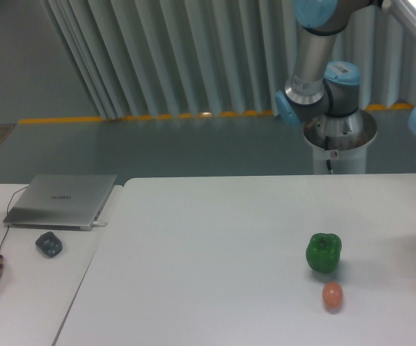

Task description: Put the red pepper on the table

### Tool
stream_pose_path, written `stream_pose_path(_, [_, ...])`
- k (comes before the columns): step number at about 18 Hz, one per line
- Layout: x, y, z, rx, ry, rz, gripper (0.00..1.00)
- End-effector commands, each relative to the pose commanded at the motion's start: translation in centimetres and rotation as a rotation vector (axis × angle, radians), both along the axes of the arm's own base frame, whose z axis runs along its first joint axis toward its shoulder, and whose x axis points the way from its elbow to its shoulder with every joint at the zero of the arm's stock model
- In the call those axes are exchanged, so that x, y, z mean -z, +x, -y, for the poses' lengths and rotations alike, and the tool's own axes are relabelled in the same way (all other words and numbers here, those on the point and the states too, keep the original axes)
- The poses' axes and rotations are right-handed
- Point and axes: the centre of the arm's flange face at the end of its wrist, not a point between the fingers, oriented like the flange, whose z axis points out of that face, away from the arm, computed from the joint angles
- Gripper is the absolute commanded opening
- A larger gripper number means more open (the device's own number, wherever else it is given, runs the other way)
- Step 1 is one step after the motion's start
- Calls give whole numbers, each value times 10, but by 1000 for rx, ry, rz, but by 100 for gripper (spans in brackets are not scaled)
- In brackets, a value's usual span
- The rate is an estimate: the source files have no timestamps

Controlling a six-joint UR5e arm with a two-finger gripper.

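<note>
Oddly, the single fixed view shows no red pepper anywhere, and the gripper is out of frame too, so its state cannot be told; only the arm's base (pixel 337 133) and elbow stand behind the bench (pixel 215 245). The green pepper (pixel 324 251) sits upright toward the right, the egg-shaped thing (pixel 332 295) just in front of it, apart. Left and centre of the bench look like ample room for setting something down. The neighbouring desk (pixel 27 288) carries a laptop (pixel 62 200) and mouse (pixel 49 244).

A bell pepper (pixel 324 252) sits on the table (pixel 215 259), right of centre. An egg-shaped thing (pixel 332 296) lies just before it. A laptop (pixel 62 200) rests on the desk (pixel 20 288) at left.
</note>
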Motion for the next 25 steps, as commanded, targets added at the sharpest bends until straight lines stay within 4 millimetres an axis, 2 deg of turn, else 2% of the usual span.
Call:
stream_pose_path(2, [0,0,0,0,-1,3,72])
stream_pose_path(4, [-1,0,0,0,-1,3,71])
stream_pose_path(5, [-1,0,0,0,-3,5,68])
stream_pose_path(6, [-2,0,0,0,-8,15,61])
stream_pose_path(11, [-4,0,1,0,-10,19,54])
stream_pose_path(12, [-5,0,1,0,-12,17,49])
stream_pose_path(17, [-24,-4,-1,0,-24,38,48])
stream_pose_path(21, [-25,-5,-1,0,-24,41,48])
stream_pose_path(22, [-25,-5,-1,-2,-22,42,50])
stream_pose_path(23, [-26,-5,-2,-2,-16,42,61])
stream_pose_path(25, [-21,-4,-1,-11,14,59,100])
